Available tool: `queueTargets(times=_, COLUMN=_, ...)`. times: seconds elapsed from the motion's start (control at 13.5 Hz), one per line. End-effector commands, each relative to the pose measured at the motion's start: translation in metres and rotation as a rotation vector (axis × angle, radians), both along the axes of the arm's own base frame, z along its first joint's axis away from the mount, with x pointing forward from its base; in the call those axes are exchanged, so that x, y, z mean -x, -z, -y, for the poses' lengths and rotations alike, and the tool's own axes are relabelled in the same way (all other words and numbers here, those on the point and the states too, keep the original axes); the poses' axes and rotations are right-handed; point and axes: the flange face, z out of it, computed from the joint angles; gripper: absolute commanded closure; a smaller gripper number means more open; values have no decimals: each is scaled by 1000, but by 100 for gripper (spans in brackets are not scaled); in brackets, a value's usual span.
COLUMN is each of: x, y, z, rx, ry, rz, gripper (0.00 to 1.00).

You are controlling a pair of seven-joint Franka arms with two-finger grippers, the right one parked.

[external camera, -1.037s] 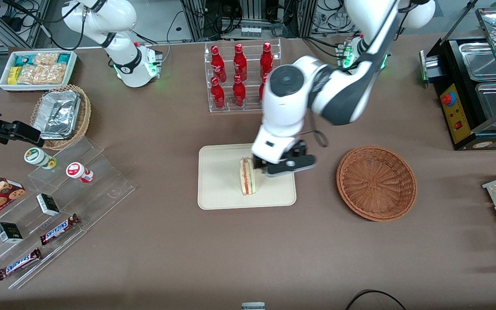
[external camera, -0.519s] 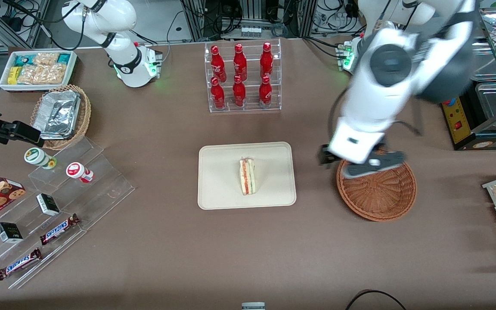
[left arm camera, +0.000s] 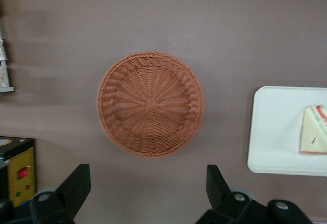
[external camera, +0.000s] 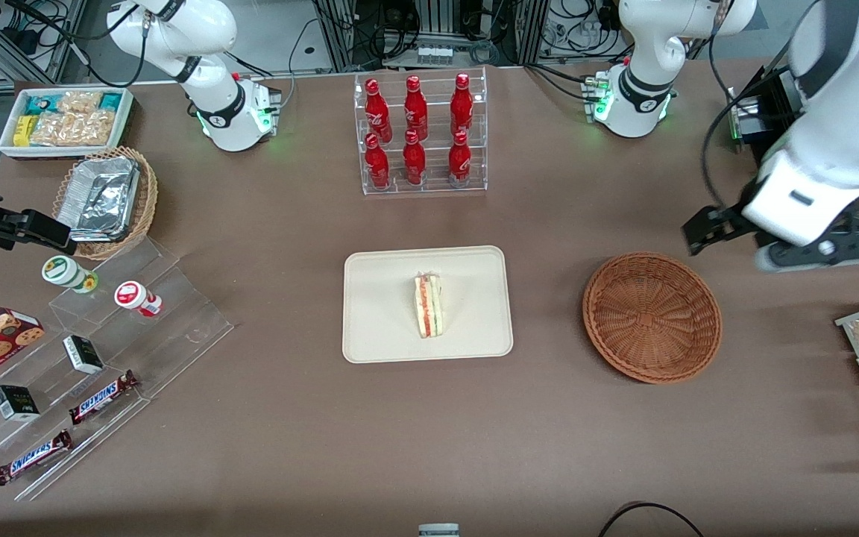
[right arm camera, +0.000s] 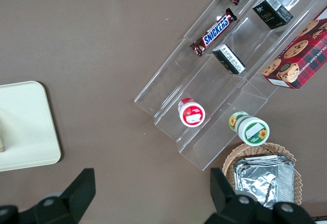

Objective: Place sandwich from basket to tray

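On tray (external camera: 385, 335), sandwich (external camera: 428, 304) standing on edge; basket (external camera: 652, 317) sitting bare. Pincer (external camera: 772, 242) hovering toward working arm's end, fingers apart, gripping nothing. Placing looks done; parking arm next.

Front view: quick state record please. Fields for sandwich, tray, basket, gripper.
sandwich: on the tray, near its middle, free of the gripper
tray: cream, flat on the table, beside the basket
basket: wicker, nothing in it
gripper: open, holding nothing, raised above the table toward the working arm's end, clear of the basket
task state: sandwich is placed
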Motion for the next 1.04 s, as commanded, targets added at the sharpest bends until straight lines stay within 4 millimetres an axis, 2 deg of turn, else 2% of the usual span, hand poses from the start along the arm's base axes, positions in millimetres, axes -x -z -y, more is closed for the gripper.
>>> queueTargets(times=0.0, x=28, y=-8, z=-36, rx=14, ry=51, rz=-22, gripper=0)
queueTargets(times=0.3, x=36, y=-19, z=-45, rx=32, ry=74, rz=-28, gripper=0)
queueTargets(times=0.44, x=32, y=-24, z=-52, rx=36, ry=89, rz=-7, gripper=0)
queueTargets(times=0.74, x=13, y=-25, z=-47, rx=35, ry=98, rz=1, gripper=0)
queueTargets(times=0.96, x=10, y=-27, z=-52, rx=23, ry=95, rz=4, gripper=0)
